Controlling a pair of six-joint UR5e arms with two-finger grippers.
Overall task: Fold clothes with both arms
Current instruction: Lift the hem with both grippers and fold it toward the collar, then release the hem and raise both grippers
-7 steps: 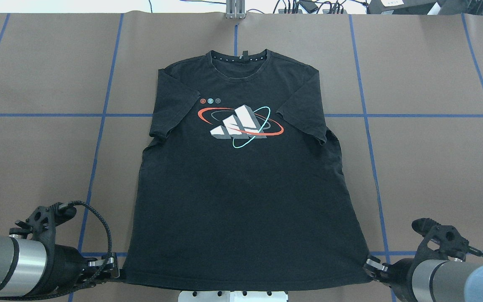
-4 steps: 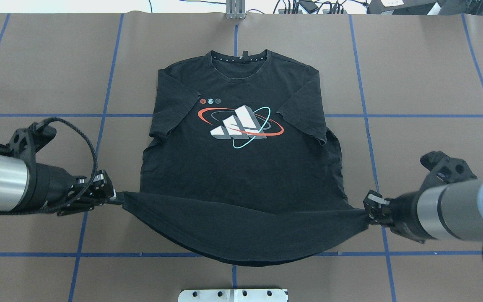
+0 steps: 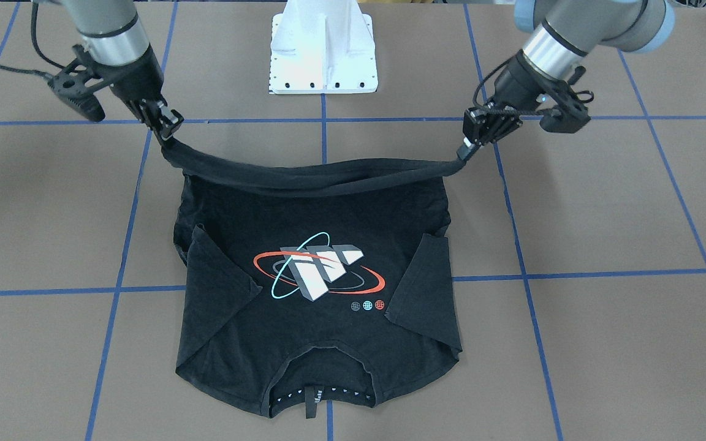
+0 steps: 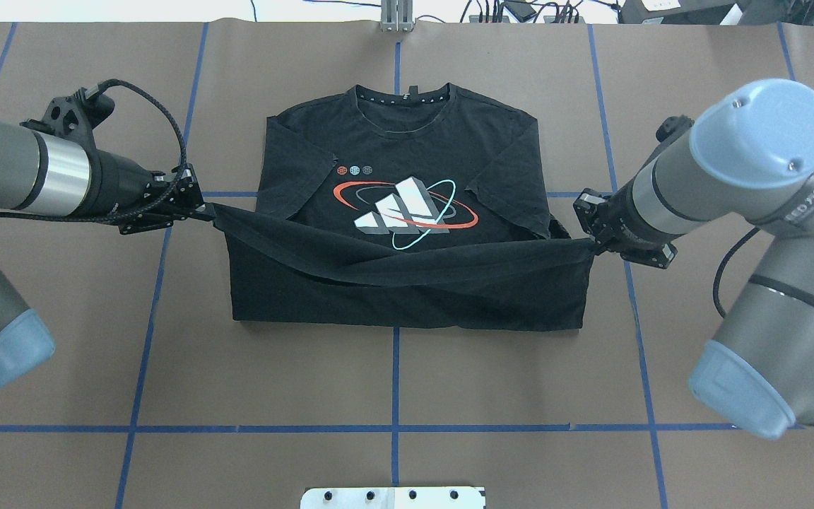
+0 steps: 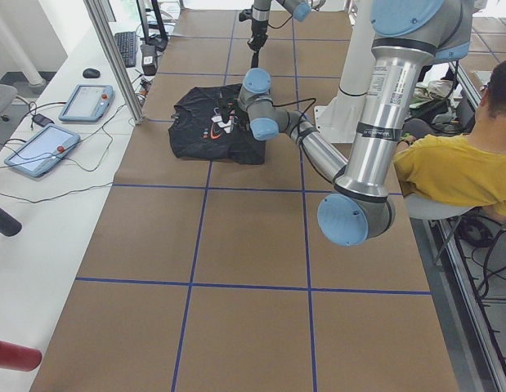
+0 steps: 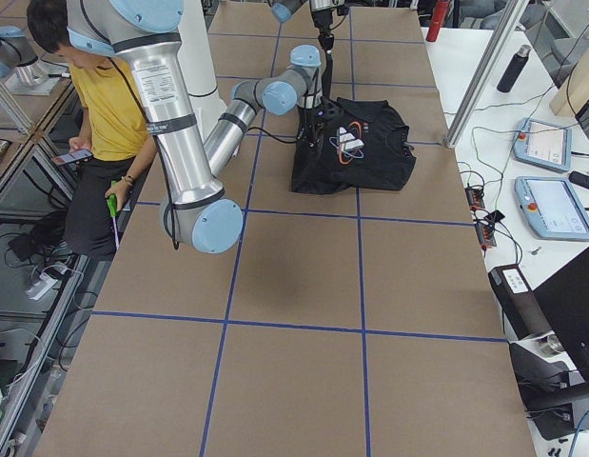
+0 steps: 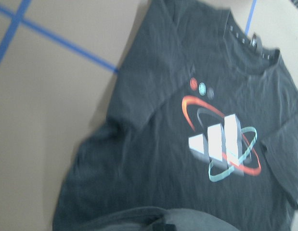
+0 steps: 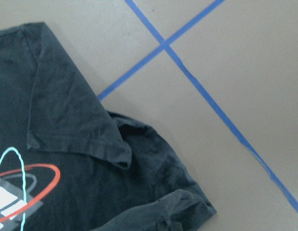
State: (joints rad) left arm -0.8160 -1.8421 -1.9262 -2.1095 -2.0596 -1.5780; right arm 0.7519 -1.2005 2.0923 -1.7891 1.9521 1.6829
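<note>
You see the T-shirt on the table, its near part doubled over. The left end effector and right end effector each pinch a hem corner. The hem sags between them, hiding the cloth below the logo. Their fingertips blend into the black fabric. Farther off, the collar lies flat.

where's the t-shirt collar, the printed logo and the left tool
T-shirt collar (image 4: 425, 100): overhead exterior view, on the dotted inner band.
printed logo (image 4: 403, 206): overhead exterior view, on the middle white block.
left tool (image 4: 203, 208): overhead exterior view, midway between its fingertips.
</note>
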